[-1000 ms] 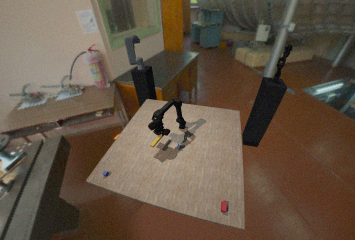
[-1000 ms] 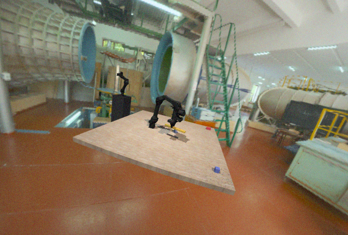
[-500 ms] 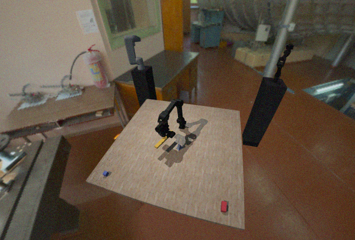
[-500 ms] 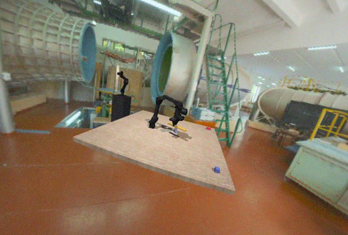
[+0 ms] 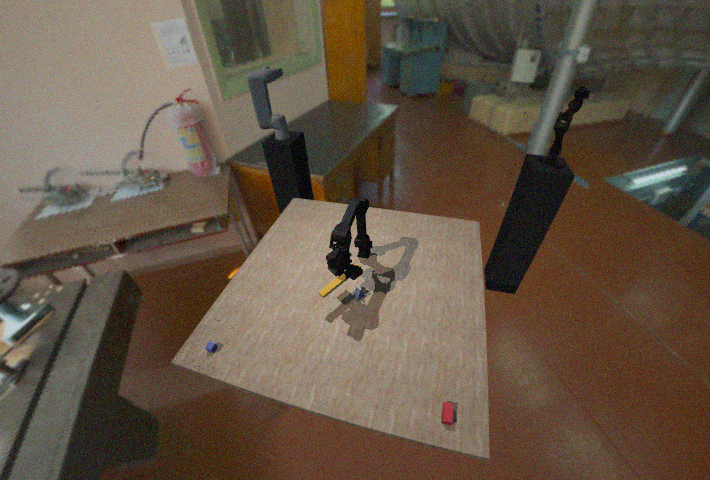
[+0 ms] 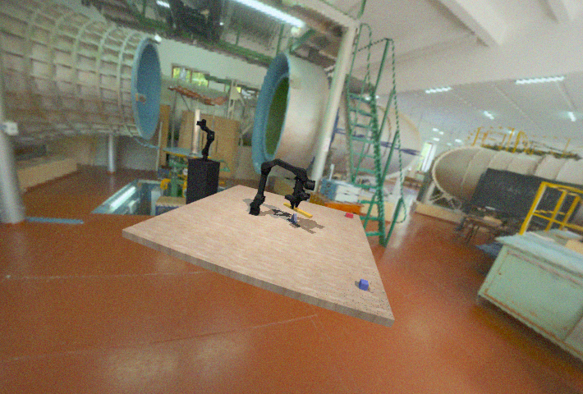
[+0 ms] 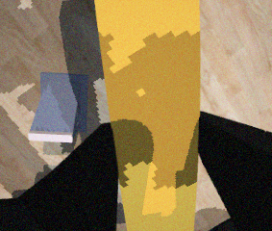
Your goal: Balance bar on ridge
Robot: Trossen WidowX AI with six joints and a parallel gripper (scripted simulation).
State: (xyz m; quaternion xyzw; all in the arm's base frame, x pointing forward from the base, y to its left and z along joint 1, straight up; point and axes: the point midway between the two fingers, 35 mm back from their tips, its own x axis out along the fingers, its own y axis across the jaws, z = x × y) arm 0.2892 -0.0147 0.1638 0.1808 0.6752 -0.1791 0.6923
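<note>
The yellow bar [image 5: 331,286] [image 6: 305,213] [image 7: 150,58] is held above the table, its shadow apart from it. My gripper [image 5: 353,273] [image 6: 294,205] [image 7: 153,127] is shut on the bar, one black finger on each long side in the wrist view. The small blue ridge [image 5: 359,293] [image 6: 294,217] [image 7: 56,108] stands on the table. In the wrist view it shows left of the bar, lower than it and not under it, with a pale strip at its near end. The fingers' tips are hard to see in the top and exterior views.
A small blue block [image 5: 211,347] [image 6: 363,284] lies near one table corner. A red block [image 5: 447,413] [image 6: 349,215] lies near another. The wooden table [image 5: 412,350] [image 6: 236,246] has my arm's base on it. Two dark pedestals with other arms stand beyond the table edges.
</note>
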